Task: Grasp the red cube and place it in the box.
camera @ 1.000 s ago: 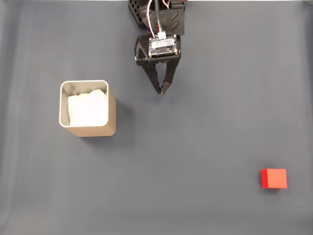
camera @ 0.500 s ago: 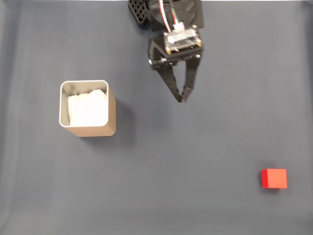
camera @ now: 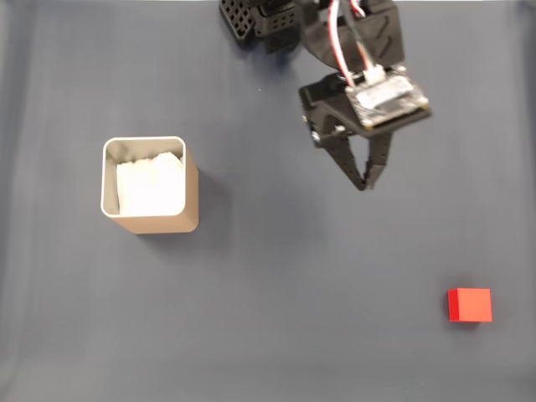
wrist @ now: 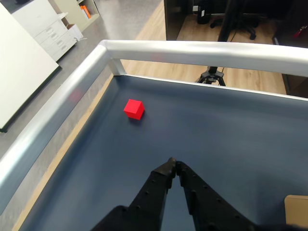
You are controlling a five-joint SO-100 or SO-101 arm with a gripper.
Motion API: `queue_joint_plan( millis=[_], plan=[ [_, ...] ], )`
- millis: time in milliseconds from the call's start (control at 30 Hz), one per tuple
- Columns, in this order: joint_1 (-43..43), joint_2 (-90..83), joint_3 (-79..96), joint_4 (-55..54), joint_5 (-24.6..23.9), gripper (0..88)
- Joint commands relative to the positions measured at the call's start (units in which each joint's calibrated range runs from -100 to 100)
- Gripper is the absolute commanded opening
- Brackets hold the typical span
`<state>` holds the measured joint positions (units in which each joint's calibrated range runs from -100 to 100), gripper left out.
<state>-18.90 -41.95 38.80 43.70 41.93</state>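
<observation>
The red cube [camera: 469,305] lies alone on the dark mat near the lower right of the fixed view; the wrist view has the red cube [wrist: 134,109] ahead and to the left. At the left of the fixed view stands the tan box [camera: 151,186], open-topped with white lining. My gripper [camera: 366,183] hangs over the upper middle of the mat, fingertips together and empty, far from both cube and box. From the wrist camera the gripper [wrist: 173,166] points down at bare mat, its tips touching. A tan corner of the box [wrist: 297,208] shows at the wrist view's lower right edge.
A silvery metal rail [wrist: 72,91] runs round the table edge just beyond the cube in the wrist view. Past it are a wooden floor, white drawers [wrist: 45,29] and a tripod [wrist: 211,74]. The arm's black base [camera: 260,17] sits at the top edge of the fixed view.
The arm has swung to the right and slightly lower in the fixed view, toward the cube's side. The fingers stayed together. Cube and box have not moved.
</observation>
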Motion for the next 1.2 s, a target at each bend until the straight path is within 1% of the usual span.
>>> queue_joint_plan(
  millis=[0,333,667,867,1167],
  plan=[
    [-1.8,3.7,-7.0,0.3,0.0,0.8],
    [-4.8,20.0,-22.4,0.3,0.2,0.8],
    [-4.5,34.6,-33.9,0.3,0.0,2.0],
    [-4.1,42.3,-38.1,0.0,-0.1,7.3],
    [-4.0,53.0,-44.5,-2.1,1.8,16.7]
  ],
)
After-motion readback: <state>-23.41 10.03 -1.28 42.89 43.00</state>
